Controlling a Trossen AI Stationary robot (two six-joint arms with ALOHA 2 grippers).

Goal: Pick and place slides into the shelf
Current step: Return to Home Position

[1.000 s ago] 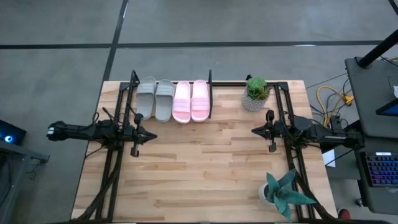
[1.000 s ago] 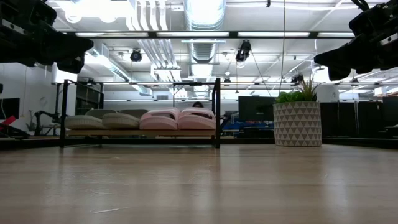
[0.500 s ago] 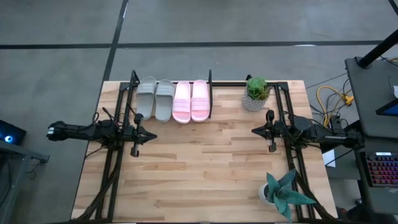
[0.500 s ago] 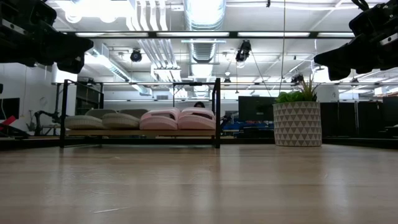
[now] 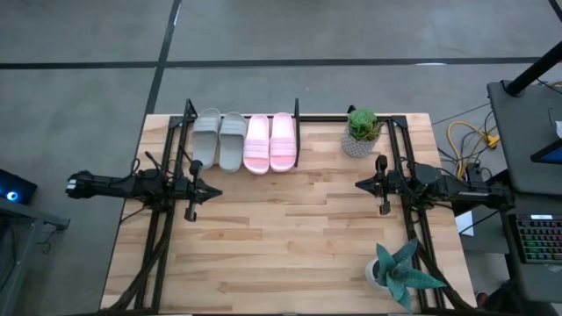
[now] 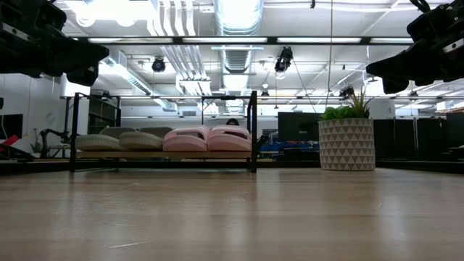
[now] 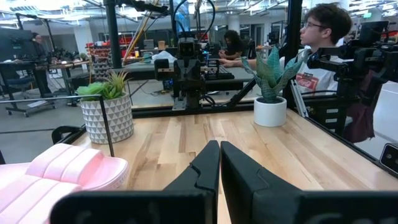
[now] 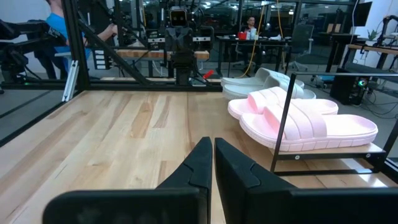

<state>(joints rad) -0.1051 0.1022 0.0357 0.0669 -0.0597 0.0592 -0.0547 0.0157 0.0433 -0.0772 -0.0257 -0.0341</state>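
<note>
- The light-wood table (image 5: 290,237) stands in an open workshop with ceiling ducts (image 6: 235,29). A person (image 7: 317,37) sits beyond it.
- 2 potted plants stand on the table's right side: a patterned pot (image 5: 361,132) beside the shelf and a white pot (image 5: 386,272) well apart from it.
- The shelf (image 6: 163,154) carries all 4 slides side by side: 2 grey-green slides (image 5: 219,139) and 2 pink slides (image 5: 270,141).
- The left tool (image 5: 215,190) and right tool (image 5: 358,184) face each other above the table, well apart. Each has its fingers pressed together on nothing.
- Compared with 1 s ago, nothing on the table has shifted, and neither arm has moved.
</note>
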